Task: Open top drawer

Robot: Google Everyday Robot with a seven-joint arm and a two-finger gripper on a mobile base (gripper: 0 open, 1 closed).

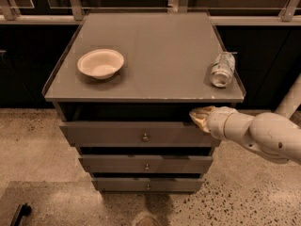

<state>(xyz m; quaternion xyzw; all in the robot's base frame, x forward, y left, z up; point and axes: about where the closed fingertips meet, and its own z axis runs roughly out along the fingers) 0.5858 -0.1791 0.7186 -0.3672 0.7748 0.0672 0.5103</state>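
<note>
My pincer: my tan-tipped gripper [200,117] sits at the upper right corner of the top drawer, just under the front lip of the cabinet top; it looks to touch the panel's top edge, and I cannot tell whether it is open or closed
My arm: white rounded arm [263,135] reaching in from the right
Task's thing: flat grey-brown top drawer [108,134], the highest of three fronts, with a dark gap above it
Knob: small round metal knob [145,137] mid-panel, well left of my gripper
Lower fronts: two narrower grey-brown drawers [178,164] stacked beneath, each with a like knob
Surface: smooth grey cabinet top [160,46] with a raised rim
On it: shallow round cream bowl [100,63] at the left; crumpled silvery can [222,68] lying on its side at the right edge
Room: speckled stone floor [28,145]; metal railing [141,19] and dark panels behind
</note>
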